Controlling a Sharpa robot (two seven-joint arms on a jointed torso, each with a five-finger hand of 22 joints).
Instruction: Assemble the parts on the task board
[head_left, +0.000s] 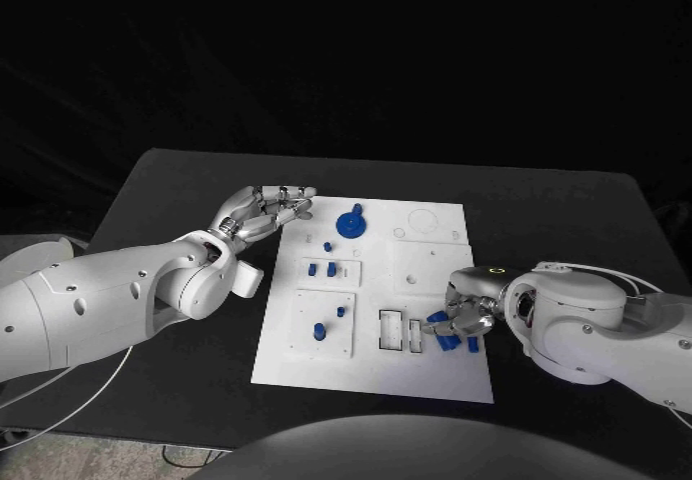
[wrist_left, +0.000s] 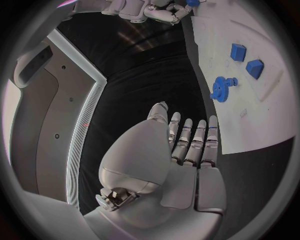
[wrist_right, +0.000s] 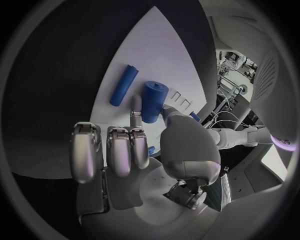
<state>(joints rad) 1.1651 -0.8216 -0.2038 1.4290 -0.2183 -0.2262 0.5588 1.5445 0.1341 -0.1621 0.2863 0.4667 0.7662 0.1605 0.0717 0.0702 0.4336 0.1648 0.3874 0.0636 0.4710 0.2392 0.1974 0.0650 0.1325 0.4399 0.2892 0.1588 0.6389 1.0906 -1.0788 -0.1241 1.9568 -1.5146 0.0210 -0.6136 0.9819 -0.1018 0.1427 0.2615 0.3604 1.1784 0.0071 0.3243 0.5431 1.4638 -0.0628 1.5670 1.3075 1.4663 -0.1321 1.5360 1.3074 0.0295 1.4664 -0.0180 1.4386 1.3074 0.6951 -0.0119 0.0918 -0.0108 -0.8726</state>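
The white task board (head_left: 433, 370) lies in the middle of the black table. A blue gear (head_left: 352, 222) stands near its far edge, with small blue pieces (head_left: 329, 268) in the recesses below it. My right hand (head_left: 464, 318) rests at the board's right side and pinches a blue cylinder (wrist_right: 153, 101) between thumb and a finger. Beside it on the board lies a thinner blue rod (wrist_right: 124, 85). More blue parts (head_left: 450, 342) lie to the left of that hand. My left hand (head_left: 267, 213) hovers at the board's far left corner, fingers extended and holding nothing. The gear (wrist_left: 220, 87) and two blue blocks (wrist_left: 238, 51) show beyond its fingers.
Two narrow rectangular slots (head_left: 391, 328) sit just left of my right hand. A round recess (head_left: 427, 220) marks the board's far right corner. Bare black table (head_left: 562, 220) surrounds the board on all sides.
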